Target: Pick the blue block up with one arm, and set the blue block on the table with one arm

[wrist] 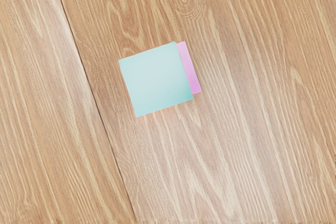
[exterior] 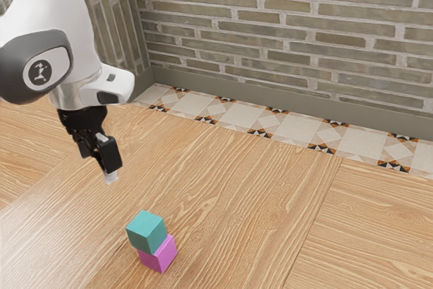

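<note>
High over the wooden table (exterior: 230, 214), the black gripper (exterior: 108, 175) hangs up and to the exterior view's left of the blocks, apart from them. The blue block (exterior: 146, 231), teal in colour, rests on top of a pink block (exterior: 160, 255), slightly offset from it. From above, the blue block (wrist: 156, 80) covers most of the pink block (wrist: 190, 69), whose strip stands out along one side.
Wood-grain table surface (wrist: 252, 145) surrounds the two stacked blocks, with a dark seam running past them. Farther back are a patterned tile strip (exterior: 298, 130) and a brick wall (exterior: 284, 32).
</note>
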Controlling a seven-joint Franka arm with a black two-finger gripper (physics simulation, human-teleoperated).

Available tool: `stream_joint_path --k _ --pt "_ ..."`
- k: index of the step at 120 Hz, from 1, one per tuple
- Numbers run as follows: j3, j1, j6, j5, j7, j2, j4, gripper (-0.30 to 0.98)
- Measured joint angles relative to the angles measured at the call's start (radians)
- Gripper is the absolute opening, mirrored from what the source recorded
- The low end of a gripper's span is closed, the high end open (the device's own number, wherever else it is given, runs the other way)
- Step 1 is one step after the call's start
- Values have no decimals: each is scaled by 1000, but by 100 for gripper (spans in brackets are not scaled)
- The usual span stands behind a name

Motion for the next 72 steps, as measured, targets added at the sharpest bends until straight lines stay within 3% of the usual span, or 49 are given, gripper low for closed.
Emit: stream_joint_path --k 17,24,49,72 --pt "-211 189 117 -105 -59 33 -88 69" --pt "-256 233 164 -136 -80 47 -100 69" --pt "-305 241 303 -230 -141 24 -207 69" --pt "-370 257 405 -277 -181 42 -261 69"
